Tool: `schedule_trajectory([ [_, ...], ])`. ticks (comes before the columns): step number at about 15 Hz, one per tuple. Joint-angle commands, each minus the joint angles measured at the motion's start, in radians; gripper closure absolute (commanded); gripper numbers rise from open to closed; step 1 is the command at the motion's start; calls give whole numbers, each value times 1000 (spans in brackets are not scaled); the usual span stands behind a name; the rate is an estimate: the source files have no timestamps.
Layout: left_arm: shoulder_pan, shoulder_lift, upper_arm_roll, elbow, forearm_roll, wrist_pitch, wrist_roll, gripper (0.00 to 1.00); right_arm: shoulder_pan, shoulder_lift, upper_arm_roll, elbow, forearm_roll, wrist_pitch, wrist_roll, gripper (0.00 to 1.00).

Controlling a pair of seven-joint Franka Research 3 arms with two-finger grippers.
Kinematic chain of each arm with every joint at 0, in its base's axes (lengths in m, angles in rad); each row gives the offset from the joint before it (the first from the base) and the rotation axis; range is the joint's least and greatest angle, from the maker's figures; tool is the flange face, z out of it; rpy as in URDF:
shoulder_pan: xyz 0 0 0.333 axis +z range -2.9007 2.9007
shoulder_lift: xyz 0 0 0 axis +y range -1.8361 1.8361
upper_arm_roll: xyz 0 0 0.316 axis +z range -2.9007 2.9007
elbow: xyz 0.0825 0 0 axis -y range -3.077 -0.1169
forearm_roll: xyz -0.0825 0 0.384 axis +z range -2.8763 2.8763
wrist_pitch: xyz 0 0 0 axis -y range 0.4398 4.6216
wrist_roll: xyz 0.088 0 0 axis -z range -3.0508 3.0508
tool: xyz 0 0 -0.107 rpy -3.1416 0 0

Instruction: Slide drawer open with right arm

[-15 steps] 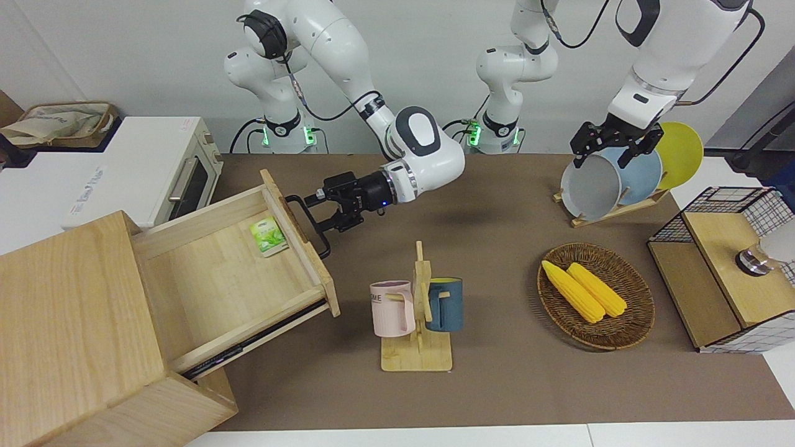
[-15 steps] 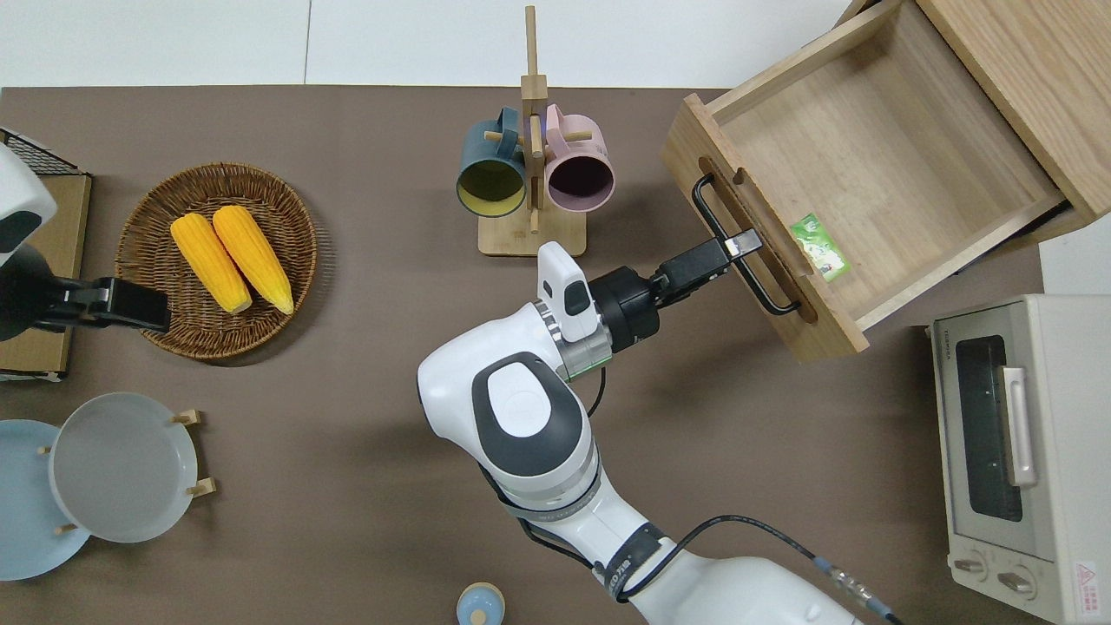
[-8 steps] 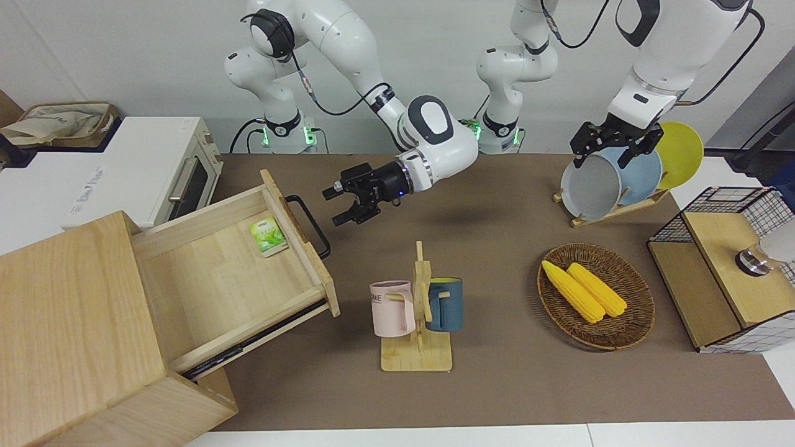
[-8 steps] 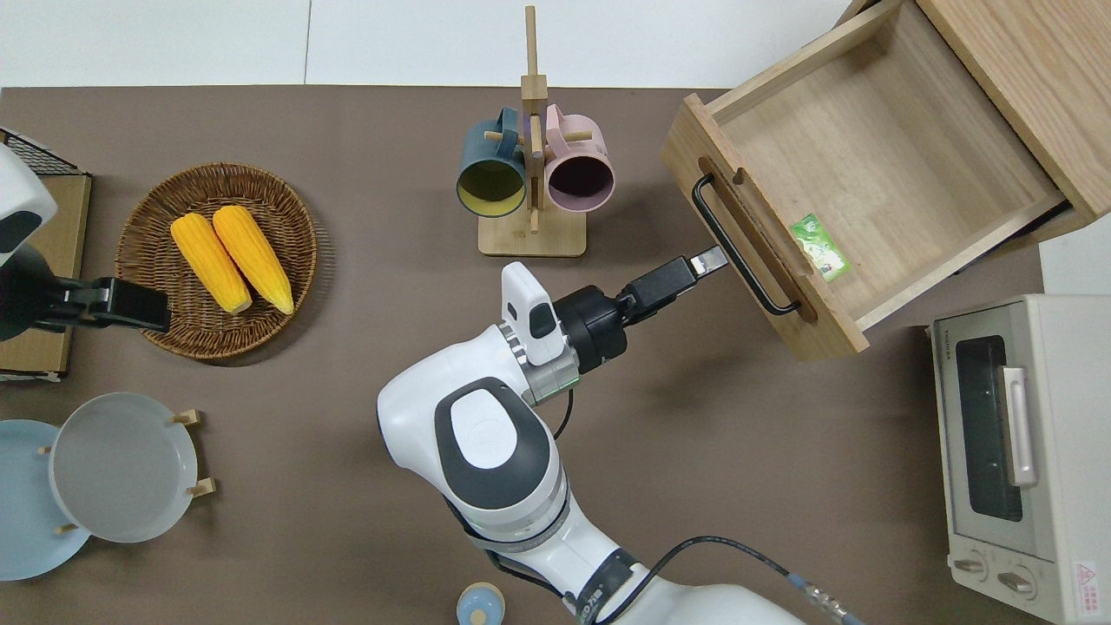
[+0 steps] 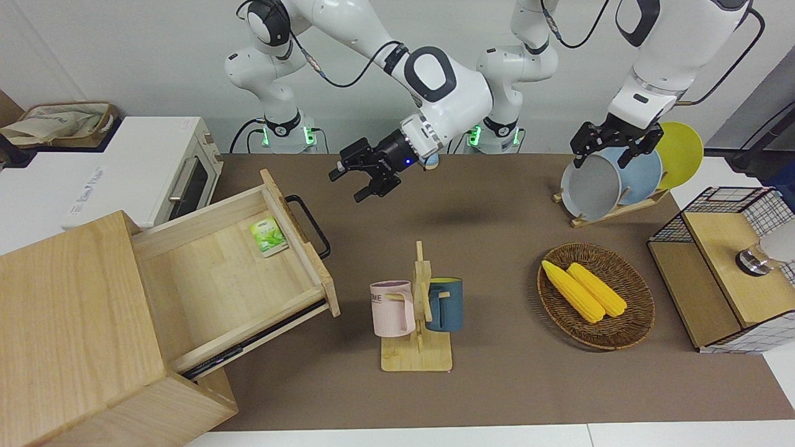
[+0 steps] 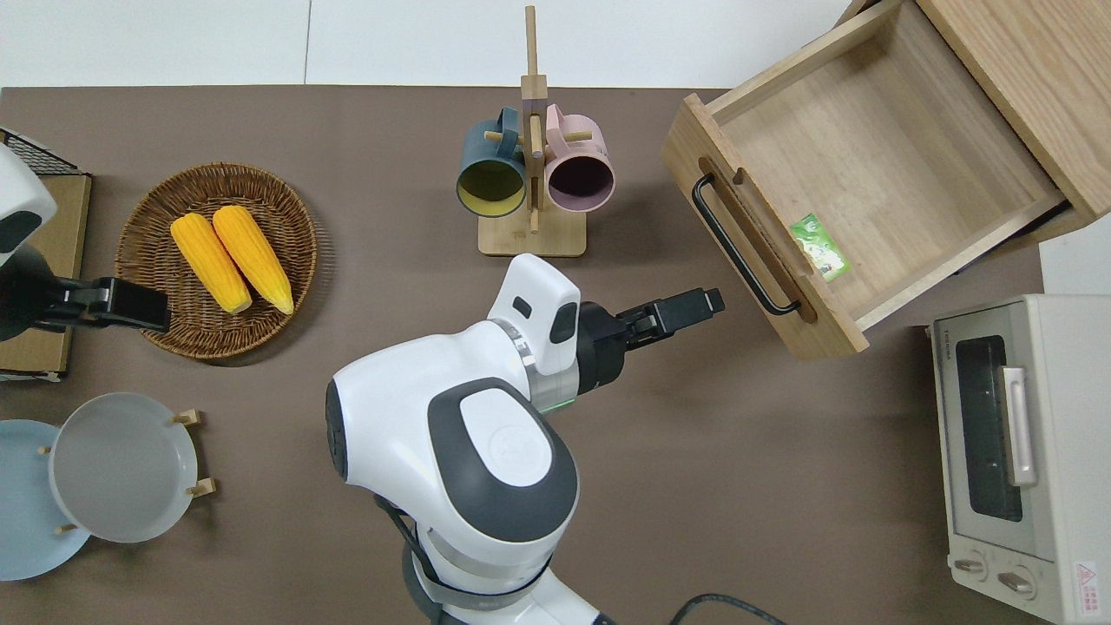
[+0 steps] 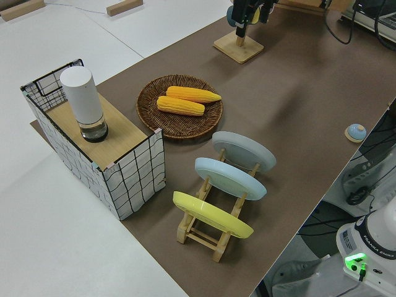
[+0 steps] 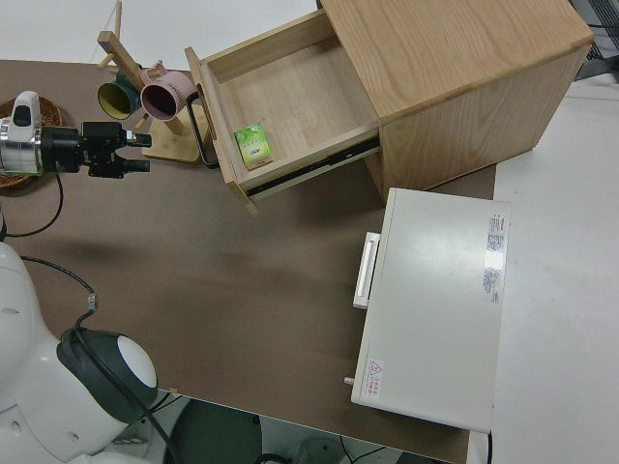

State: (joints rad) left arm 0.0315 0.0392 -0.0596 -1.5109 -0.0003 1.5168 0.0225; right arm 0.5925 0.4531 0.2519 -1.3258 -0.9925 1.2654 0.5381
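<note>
Drawer: the drawer [image 5: 230,273] stands pulled far out of the big pale wooden box [image 5: 74,335] at the right arm's end of the table [image 6: 764,486], in the same place as half a second ago.
Handle: the black loop handle [image 6: 742,247] on the drawer front is bare; a second ago the right pincer was at it.
Right pincer: the right pincer [image 6: 703,304] is up in the air over bare table, apart from the handle and toward the middle of the table from it; it has drawn farther off and risen since half a second ago.
Pincer state: its fingers [image 5: 366,191] are spread with nothing between them.
Right arm: the right arm [image 5: 435,87] is lifted higher than before, its wrist light showing blue.
Inside the drawer: a small green packet [image 5: 268,236] lies against the inner face of the drawer front, unmoved.
Nearby: the mug rack [image 5: 417,310] with a pink and a blue mug stands just beside the drawer's front corner.
Left arm: parked; the left pincer [image 5: 612,146] is spread wide.
</note>
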Motion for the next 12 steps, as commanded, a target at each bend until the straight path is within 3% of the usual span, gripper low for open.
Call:
schedule_trajectory([
  [1, 4, 11, -6, 26, 17, -20, 10, 7, -95, -118, 6, -13, 223, 98, 11, 11],
  [6, 4, 11, -6, 24, 17, -20, 10, 7, -198, -224, 4, -15, 446, 138, 5, 11],
  [12, 4, 11, -6, 26, 17, -20, 10, 7, -407, -300, 17, -16, 673, 209, -7, 11],
])
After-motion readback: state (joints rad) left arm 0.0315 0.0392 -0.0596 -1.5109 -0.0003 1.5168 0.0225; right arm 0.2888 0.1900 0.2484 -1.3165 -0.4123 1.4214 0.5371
